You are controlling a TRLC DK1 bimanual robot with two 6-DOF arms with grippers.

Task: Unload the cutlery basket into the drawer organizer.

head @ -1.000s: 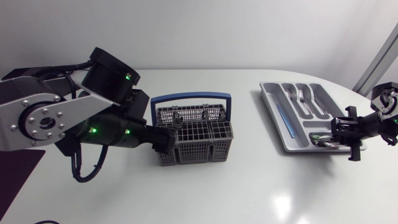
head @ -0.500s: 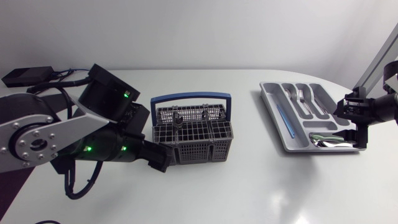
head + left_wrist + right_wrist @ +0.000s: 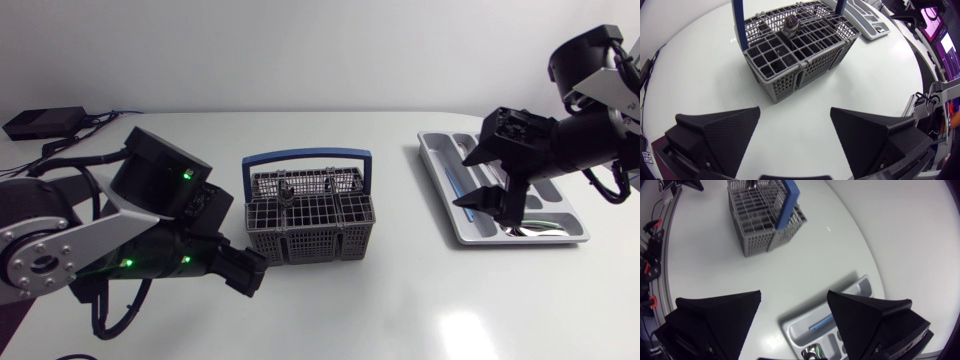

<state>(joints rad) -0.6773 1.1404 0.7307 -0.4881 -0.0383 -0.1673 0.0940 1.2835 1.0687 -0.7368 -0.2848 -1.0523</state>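
From the head view, the blue-handled grey plastic lattice cutlery basket (image 3: 310, 215) stands mid-table. It is well apart from the pale grey compartmented drawer organizer (image 3: 530, 240) on the right. The matte black left gripper (image 3: 245, 272) sits low, just beside the basket's near left corner. The matte black right gripper (image 3: 482, 178) hangs over the organizer's left side, its fingers spread with nothing between them. Silver metal forks (image 3: 490, 155) lie in a long slot and a silver metal spoon (image 3: 520, 229) lies in the near cross slot.

In the left wrist view, the two broad wedge fingers (image 3: 720, 135) stand wide apart and empty, with the basket ahead of them. One dark-topped upright piece (image 3: 791, 24) stands in a cell toward the far side, close to the blue handle. I cannot tell what kind of cutlery it is.

In the right wrist view, this gripper too is wide open and holds nothing. The organizer lies under it with a thin blue strip (image 3: 820, 322) in one slot, and the basket is far ahead.

The step in hand looks like fetching that last upright piece. The picking gripper should first rise above the rim, then line up so the handle hoop stays outside its fingers. It should descend straight, close on the piece from two sides below its top, and lift vertically. A slanted pull would probably catch the lattice and drag the light basket along.
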